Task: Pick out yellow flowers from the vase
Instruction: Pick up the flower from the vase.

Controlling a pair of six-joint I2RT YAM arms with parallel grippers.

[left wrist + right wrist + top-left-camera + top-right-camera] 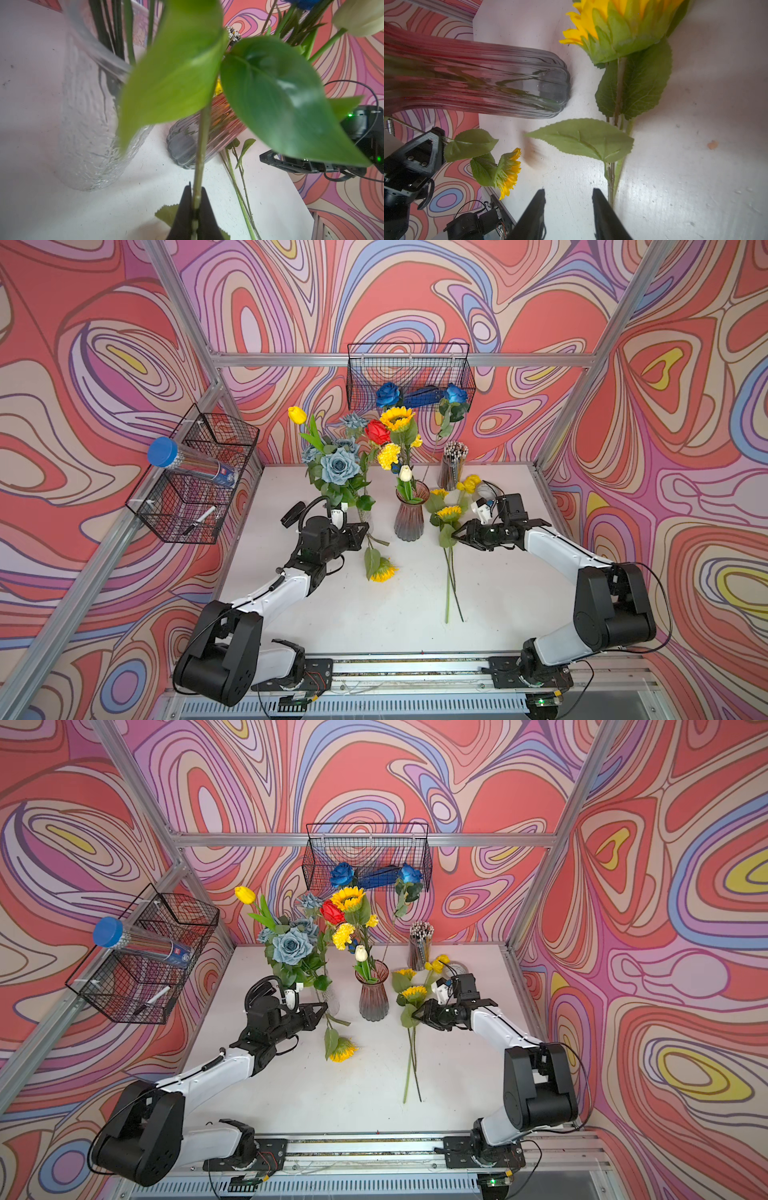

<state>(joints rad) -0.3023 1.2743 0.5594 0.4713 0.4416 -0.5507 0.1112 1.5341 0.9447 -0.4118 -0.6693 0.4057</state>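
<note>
Our left gripper [196, 187] pinches the sunflower stem [203, 135], its bloom [383, 571] drooping toward our bases. Our right gripper [568, 190] gapes, empty.

1. Walls [415, 302]: back + both sides, all covered w/ a swirl print in red, pink, lilac, blue and yellow patches, w/ dark outlines.
2. Frame [282, 359]: silver metal bars, one horiz. across the back wall, slanted posts at the corners.
3. Tabletop [374, 614]: white, matte, a few dark specks.
4. Wire baskets: black, one hung on the back bar [409, 364], one on the left wall [187, 506].
5. Rail [415, 666]: metal, along the tabletop's front edge, w/ a vented grille [374, 703] below.
6. Light: bright, even, soft shadows.
</note>
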